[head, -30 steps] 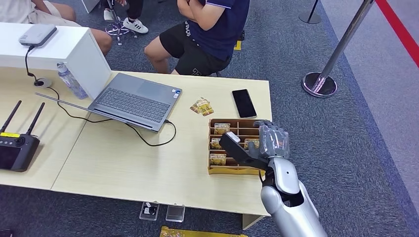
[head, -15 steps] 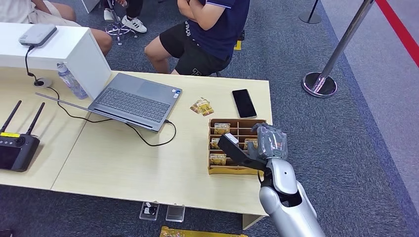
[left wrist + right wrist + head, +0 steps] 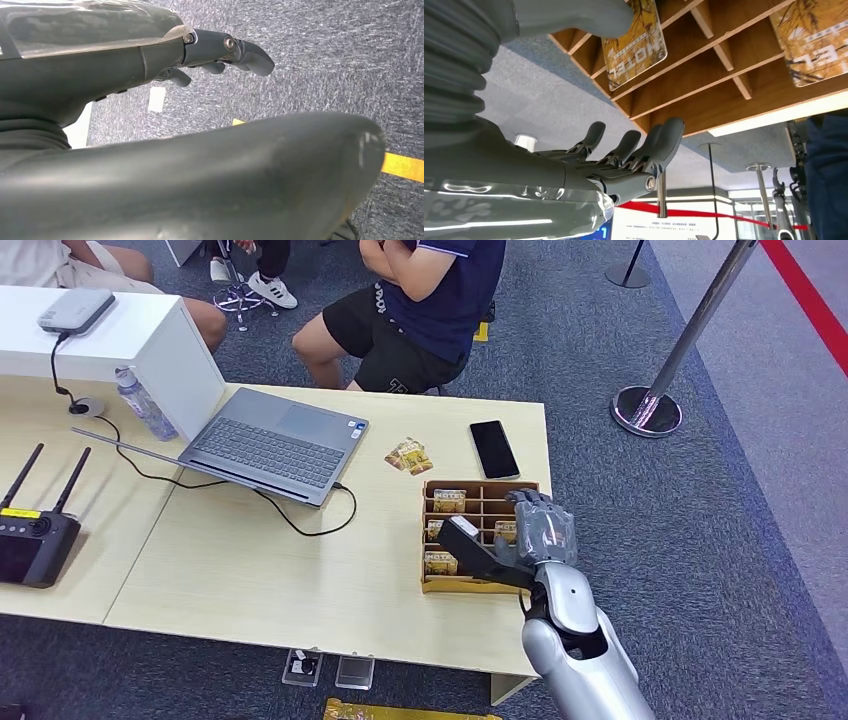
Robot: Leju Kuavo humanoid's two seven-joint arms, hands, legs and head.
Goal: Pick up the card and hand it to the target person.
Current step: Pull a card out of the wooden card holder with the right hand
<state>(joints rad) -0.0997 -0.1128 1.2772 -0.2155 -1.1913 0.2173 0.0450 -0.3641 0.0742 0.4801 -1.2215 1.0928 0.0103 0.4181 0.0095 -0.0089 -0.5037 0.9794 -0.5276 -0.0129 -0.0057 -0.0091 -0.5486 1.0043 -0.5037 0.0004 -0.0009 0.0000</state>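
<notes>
Several cards: hotel cards (image 3: 449, 500) are stood in the slots of the wooden organiser (image 3: 480, 585) near the tabletop (image 3: 300, 570) edge.
Right robot hand (image 3: 530, 535): held over the organiser, fingers spread, nothing gripped.
Left robot hand (image 3: 220, 55): hung above carpet, fingers loosely extended, nothing held.
Risk: neighbouring cards could be dragged out, or the organiser nudged off the edge.
Cause: narrow slots are crowded by broad fingers.

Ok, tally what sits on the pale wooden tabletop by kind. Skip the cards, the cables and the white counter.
Laptop: 1
Phone: 1
Water bottle: 1
Remote controller: 1
Card tray: 1
Small round grey puck: 1
Total: 6
</notes>
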